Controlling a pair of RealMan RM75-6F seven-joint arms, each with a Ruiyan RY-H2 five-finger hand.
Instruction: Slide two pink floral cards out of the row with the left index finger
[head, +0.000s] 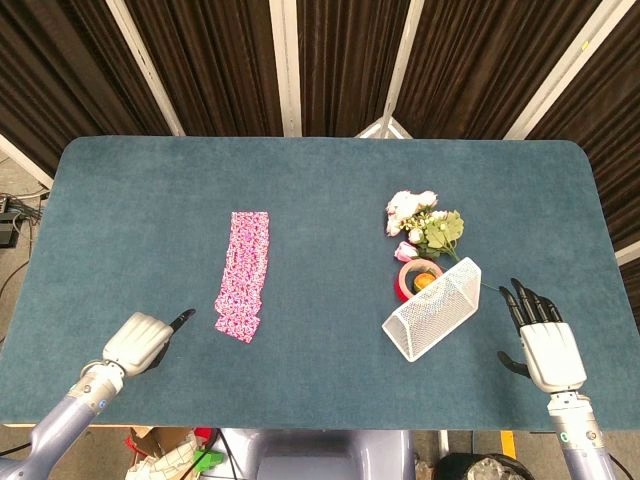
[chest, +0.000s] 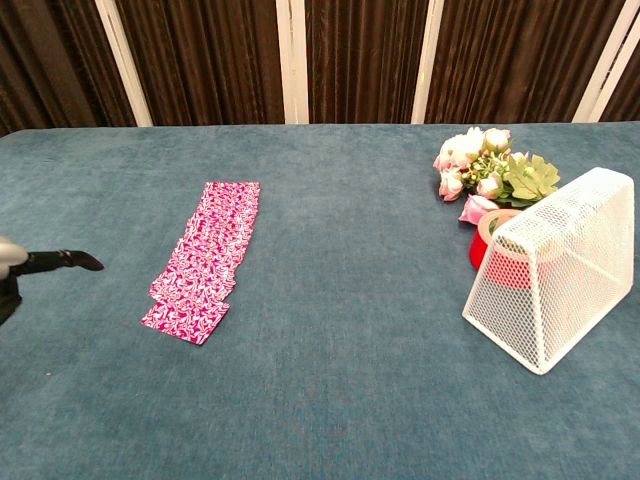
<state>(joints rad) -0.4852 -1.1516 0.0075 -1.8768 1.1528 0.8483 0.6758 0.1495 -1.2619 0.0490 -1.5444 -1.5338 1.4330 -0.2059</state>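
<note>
A row of overlapping pink floral cards (head: 245, 272) (chest: 205, 258) lies left of the table's middle, running from far to near. My left hand (head: 140, 340) (chest: 20, 268) hovers near the front left. One finger points at the row's near end while the others curl in. That fingertip (head: 185, 316) (chest: 88, 263) stays a short way left of the nearest card, apart from it. My right hand (head: 540, 340) hovers at the front right with fingers spread and nothing in it; the chest view does not show it.
A white mesh basket (head: 433, 310) (chest: 555, 280) lies tipped on its side at the right. A red tape roll (head: 418, 275) (chest: 495, 245) sits behind it. A bunch of artificial flowers (head: 425, 225) (chest: 490, 170) lies further back.
</note>
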